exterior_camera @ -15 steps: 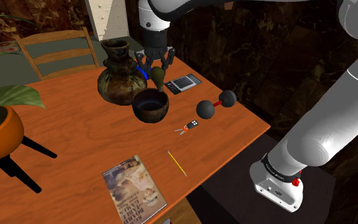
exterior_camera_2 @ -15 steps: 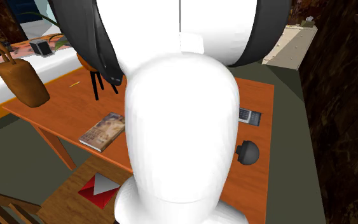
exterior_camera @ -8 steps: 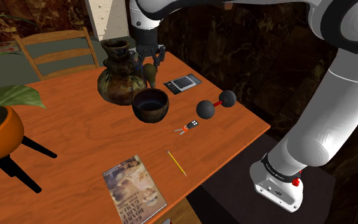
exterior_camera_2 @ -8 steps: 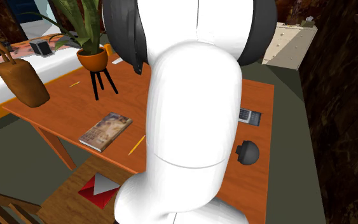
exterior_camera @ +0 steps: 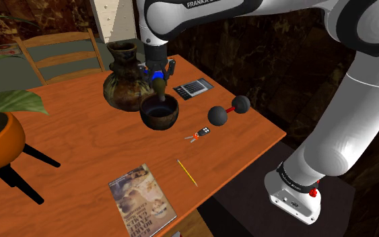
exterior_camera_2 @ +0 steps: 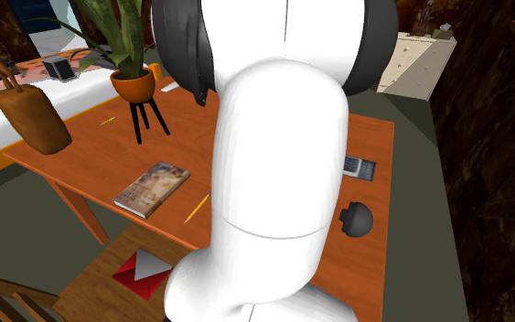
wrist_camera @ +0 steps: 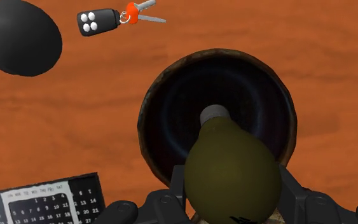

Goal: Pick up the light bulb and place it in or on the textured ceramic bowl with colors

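Light bulb (wrist_camera: 231,159) sat clamped between the fingers of the gripper (wrist_camera: 231,186), neck pointing down, right over the mouth of the dark bowl (wrist_camera: 147,127) below. Beside the gripper lay a calendar (wrist_camera: 41,203). Farther out on the wooden table (wrist_camera: 75,114) were a key fob (wrist_camera: 98,21) and a black dumbbell (wrist_camera: 18,38).

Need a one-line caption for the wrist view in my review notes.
Olive light bulb clasped in the end effector, base pointing toward the dark bowl on the orange-brown table.
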Robot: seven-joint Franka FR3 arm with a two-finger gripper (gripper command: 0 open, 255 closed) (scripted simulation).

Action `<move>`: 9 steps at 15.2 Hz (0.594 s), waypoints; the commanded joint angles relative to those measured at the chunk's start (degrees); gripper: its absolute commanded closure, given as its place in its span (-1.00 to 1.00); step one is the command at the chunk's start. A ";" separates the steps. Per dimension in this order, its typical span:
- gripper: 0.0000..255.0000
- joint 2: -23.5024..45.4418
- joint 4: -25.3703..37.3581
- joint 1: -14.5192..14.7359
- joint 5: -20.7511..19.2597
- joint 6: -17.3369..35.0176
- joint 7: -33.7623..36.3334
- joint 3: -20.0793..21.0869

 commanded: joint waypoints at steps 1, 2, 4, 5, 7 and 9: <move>1.00 0.38 -0.97 0.04 -0.20 1.35 0.13 -0.04; 1.00 0.57 -1.51 0.05 -0.30 2.07 0.20 -0.07; 1.00 0.98 -2.56 0.08 -0.53 3.48 0.34 -0.13; 1.00 1.21 -3.08 0.10 -0.65 4.21 0.42 -0.16; 1.00 1.21 -3.08 0.10 -0.65 4.21 0.42 -0.16; 1.00 1.21 -3.08 0.10 -0.65 4.21 0.42 -0.16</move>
